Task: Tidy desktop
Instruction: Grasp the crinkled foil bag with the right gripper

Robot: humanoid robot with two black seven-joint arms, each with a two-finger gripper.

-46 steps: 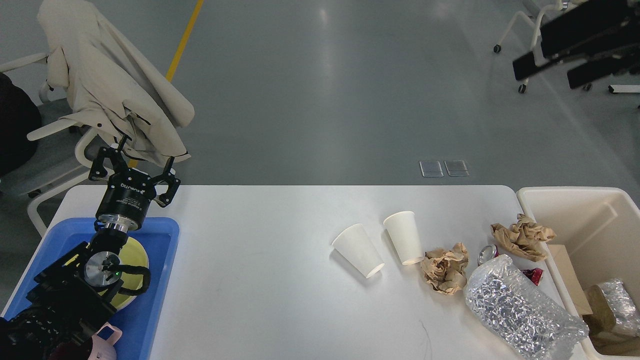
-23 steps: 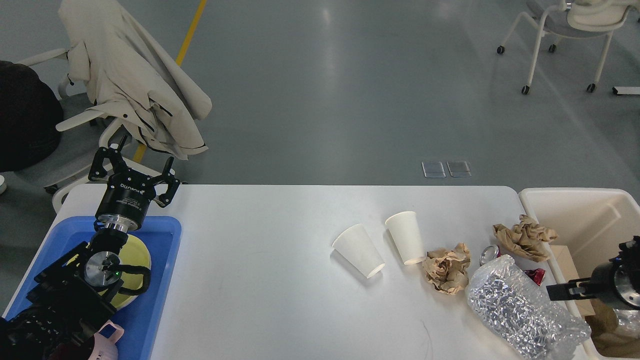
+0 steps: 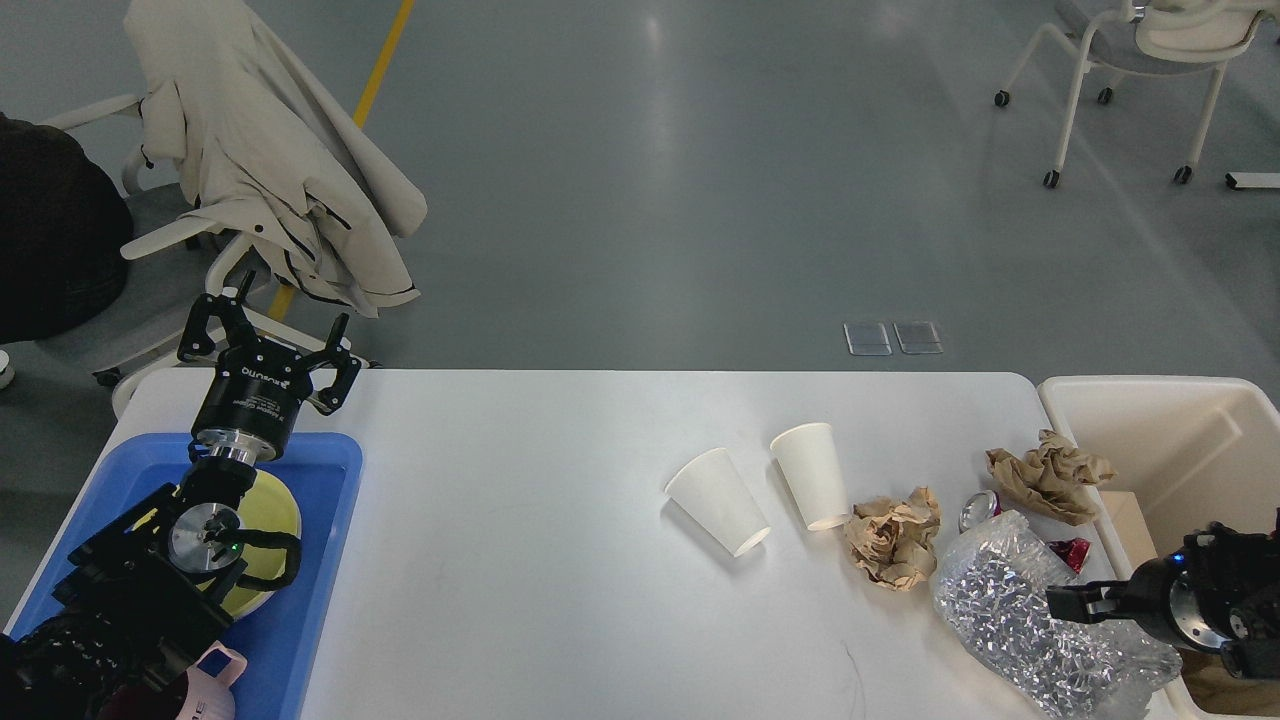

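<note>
The right pincer (image 3: 1062,603), its gap impossible to judge, is hovering at the light, crinkly foil bag (image 3: 1040,620) lying on the table (image 3: 520,560) by the bin (image 3: 1180,400); the left pincer (image 3: 268,335) is gaping wide.

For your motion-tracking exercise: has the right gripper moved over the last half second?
Yes. The right gripper has moved left, off the cream bin and onto the silvery plastic bag.

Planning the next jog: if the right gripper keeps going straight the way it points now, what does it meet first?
The right gripper points left, already over the crinkled silver bag, so it probably meets that first; depth is unclear, and it might pass above it.
</note>
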